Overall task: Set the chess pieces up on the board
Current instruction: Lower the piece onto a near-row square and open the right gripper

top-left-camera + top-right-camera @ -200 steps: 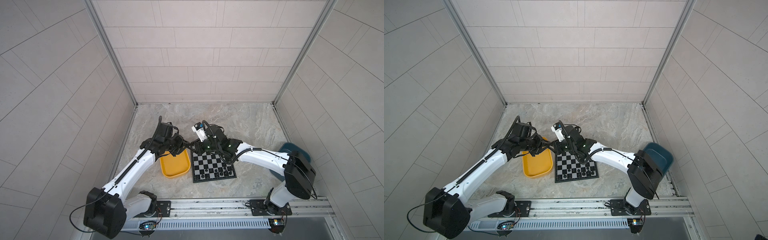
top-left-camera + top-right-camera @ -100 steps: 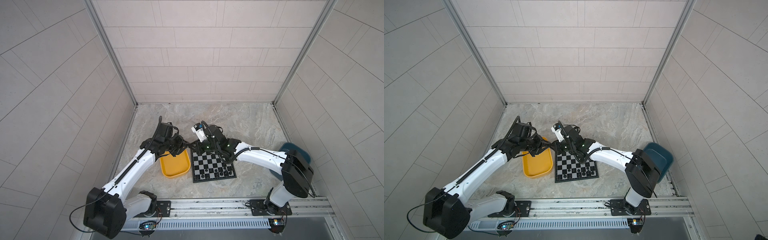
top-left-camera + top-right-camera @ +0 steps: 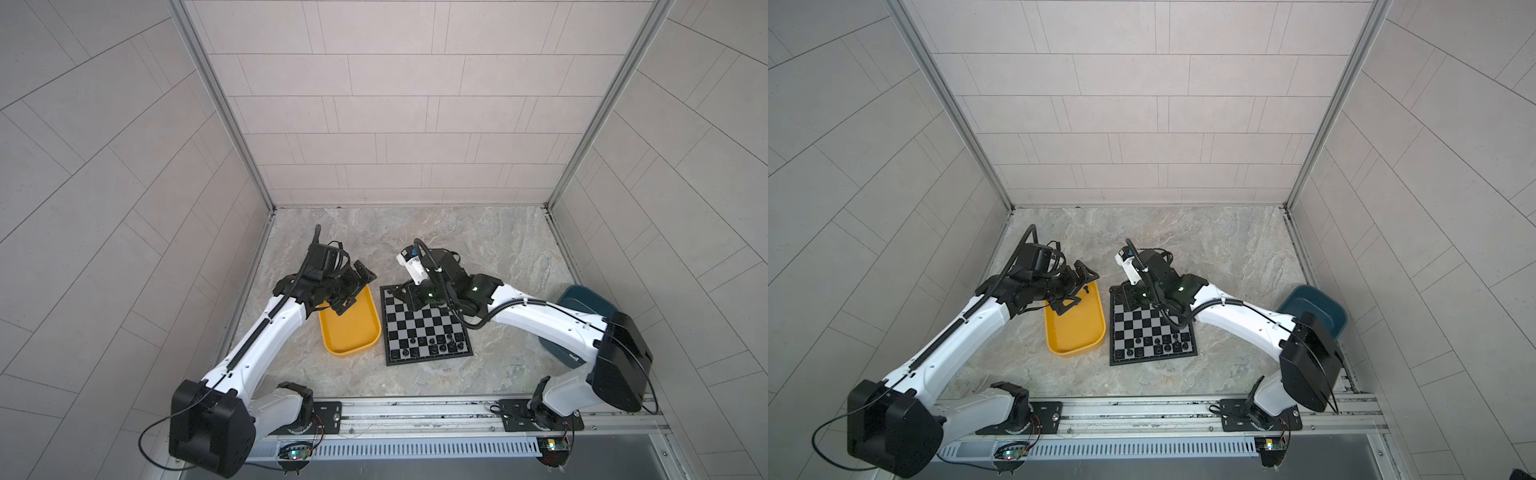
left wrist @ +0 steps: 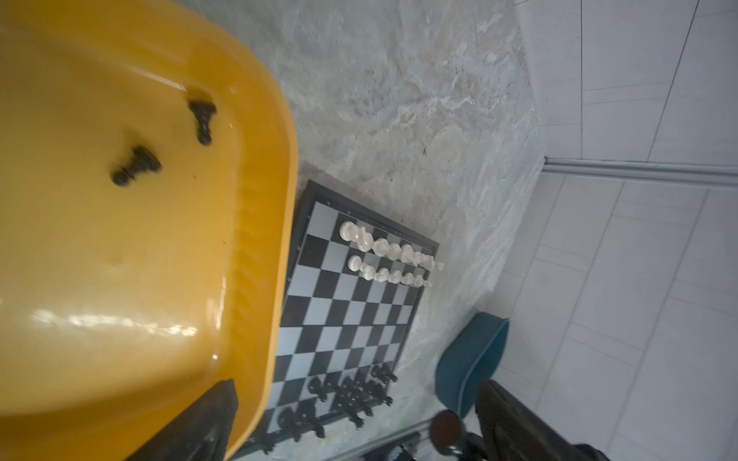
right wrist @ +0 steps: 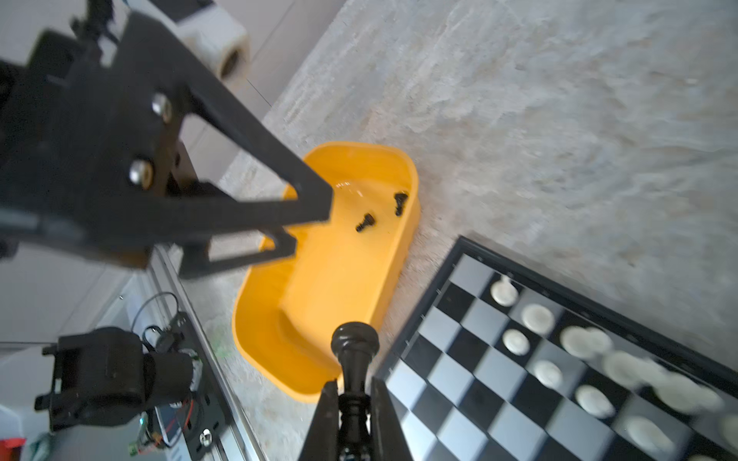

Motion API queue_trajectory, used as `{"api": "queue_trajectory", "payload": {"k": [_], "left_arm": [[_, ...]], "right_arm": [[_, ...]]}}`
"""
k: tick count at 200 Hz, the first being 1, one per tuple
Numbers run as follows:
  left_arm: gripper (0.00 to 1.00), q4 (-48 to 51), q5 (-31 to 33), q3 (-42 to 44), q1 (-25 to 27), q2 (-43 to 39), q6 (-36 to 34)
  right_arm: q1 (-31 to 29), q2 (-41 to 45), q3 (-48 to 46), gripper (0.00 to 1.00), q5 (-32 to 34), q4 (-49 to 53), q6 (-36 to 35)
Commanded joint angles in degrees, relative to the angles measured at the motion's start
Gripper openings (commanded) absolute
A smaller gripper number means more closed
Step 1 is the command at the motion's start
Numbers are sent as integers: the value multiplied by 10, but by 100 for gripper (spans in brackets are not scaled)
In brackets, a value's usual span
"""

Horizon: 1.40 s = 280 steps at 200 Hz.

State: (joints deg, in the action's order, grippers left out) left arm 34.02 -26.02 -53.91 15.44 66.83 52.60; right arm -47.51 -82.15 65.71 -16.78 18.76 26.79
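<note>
Above the board (image 3: 415, 328), at its far left corner, the right gripper (image 5: 353, 389) is pinching a black chess piece (image 5: 354, 347) by its stem. The left gripper (image 3: 355, 293) is hovering spread over the yellow tray (image 3: 353, 345). Judging by this, placing is underway, calling next for an upright setdown on a near-row square. Only the right wrist view is showing the grip.

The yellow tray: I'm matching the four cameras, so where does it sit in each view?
In a top view: yellow tray lower middle, left of the board.
In a top view: yellow tray likewise, left of the board.
Left wrist: yellow tray fills much of the picture, alongside the board.
Right wrist: yellow tray mid-picture, beyond the black chess piece in the right gripper.
Shared landmark: the board.
</note>
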Motion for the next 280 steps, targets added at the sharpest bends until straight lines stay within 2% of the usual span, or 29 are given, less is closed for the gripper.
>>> {"api": "queue_trajectory", "payload": {"k": [1, 21, 42, 58, 109, 204, 236, 268, 280], "left_arm": [[100, 71, 41, -18, -5, -19, -194], [100, 79, 55, -1, -10, -35, -238], [100, 66, 65, 23, -12, -53, -273], [100, 52, 65, 39, -12, -63, -300], [100, 53, 75, 34, -12, -68, -301], [100, 79, 103, 18, -13, -77, -307], [100, 98, 139, 11, -13, -79, -307], [100, 133, 247, 3, -13, -79, -299], [100, 142, 257, -3, -13, -81, -300]], "right_arm": [[0, 42, 23, 0, 50, 235, -58], [-9, 52, 30, 0, 68, 343, -72], [-29, 32, 42, 0, 85, 393, -72], [-46, 4, 53, 0, 96, 399, -61], [-96, -123, 102, 0, 104, 418, -56], [-108, -187, 109, 0, 94, 410, -55], [-108, -200, 114, 0, 91, 406, -56], [-108, -211, 115, 0, 91, 405, -57], [-108, -215, 116, 0, 89, 405, -59]]}}
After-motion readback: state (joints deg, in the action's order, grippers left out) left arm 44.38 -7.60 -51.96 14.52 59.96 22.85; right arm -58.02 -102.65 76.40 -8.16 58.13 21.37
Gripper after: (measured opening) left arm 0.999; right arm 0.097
